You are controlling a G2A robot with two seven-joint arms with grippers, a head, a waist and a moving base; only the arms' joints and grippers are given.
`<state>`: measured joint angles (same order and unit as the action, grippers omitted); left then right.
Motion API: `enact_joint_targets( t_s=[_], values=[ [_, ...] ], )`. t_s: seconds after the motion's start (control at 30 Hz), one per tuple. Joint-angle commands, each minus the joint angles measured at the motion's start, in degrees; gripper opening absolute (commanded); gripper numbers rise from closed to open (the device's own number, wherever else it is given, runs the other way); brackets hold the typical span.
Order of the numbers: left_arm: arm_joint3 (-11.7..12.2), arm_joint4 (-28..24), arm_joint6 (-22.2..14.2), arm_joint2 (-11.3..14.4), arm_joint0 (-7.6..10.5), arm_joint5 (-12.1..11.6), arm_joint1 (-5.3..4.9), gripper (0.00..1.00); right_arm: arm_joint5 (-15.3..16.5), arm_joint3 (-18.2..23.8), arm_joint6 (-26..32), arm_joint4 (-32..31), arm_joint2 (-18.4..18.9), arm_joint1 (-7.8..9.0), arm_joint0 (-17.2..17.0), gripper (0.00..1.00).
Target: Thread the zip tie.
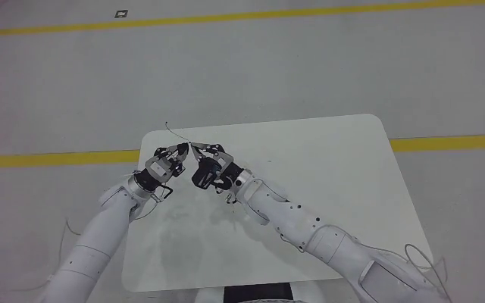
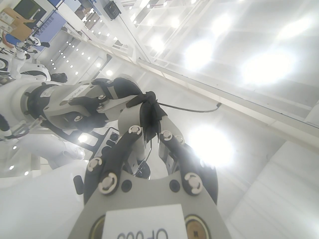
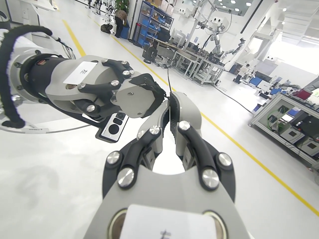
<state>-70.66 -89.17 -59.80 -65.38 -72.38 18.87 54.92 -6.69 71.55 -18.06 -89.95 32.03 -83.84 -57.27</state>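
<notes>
Two end effectors are set tip to tip above the far left part of the white desk (image 1: 326,151), as seen in the top view. The left end effector (image 1: 183,154) and the right end effector (image 1: 195,150) are angled toward each other, just beside one another. The zip tie (image 1: 176,134), a thin dark strand, is held in the air between them, clear of the desk, and its free length is seen rising from the tips toward the desk's far edge. In the left wrist view the left end effector (image 2: 150,121) is closed, with its black pads (image 2: 145,118) pressed together on the zip tie (image 2: 189,110), whose tail is bowed outward to a small end. In the right wrist view the right end effector (image 3: 170,105) is likewise clamped on the zip tie (image 3: 169,80), which is run straight up from between its ribbed pads (image 3: 176,109). A white label (image 3: 79,72) with one dark character printed on it is fixed to the left end effector's housing. A second label (image 3: 165,225), partly cut off at the edge, is fixed to the right one's.
</notes>
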Motion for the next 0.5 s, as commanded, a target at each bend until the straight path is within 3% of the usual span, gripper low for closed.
enact_joint_targets(
  t_s=[0.0,0.47],
  values=[
    [0.0,0.0,0.0,0.0,0.00,0.0,0.00,0.00,-0.1,-0.1,0.1,0.0,-0.2,0.08,0.1,0.00],
    [0.0,0.0,0.0,0.0,0.00,0.0,0.00,0.00,-1.1,0.2,1.1,0.0,-0.6,1.63,-0.2,0.00]
  ],
)
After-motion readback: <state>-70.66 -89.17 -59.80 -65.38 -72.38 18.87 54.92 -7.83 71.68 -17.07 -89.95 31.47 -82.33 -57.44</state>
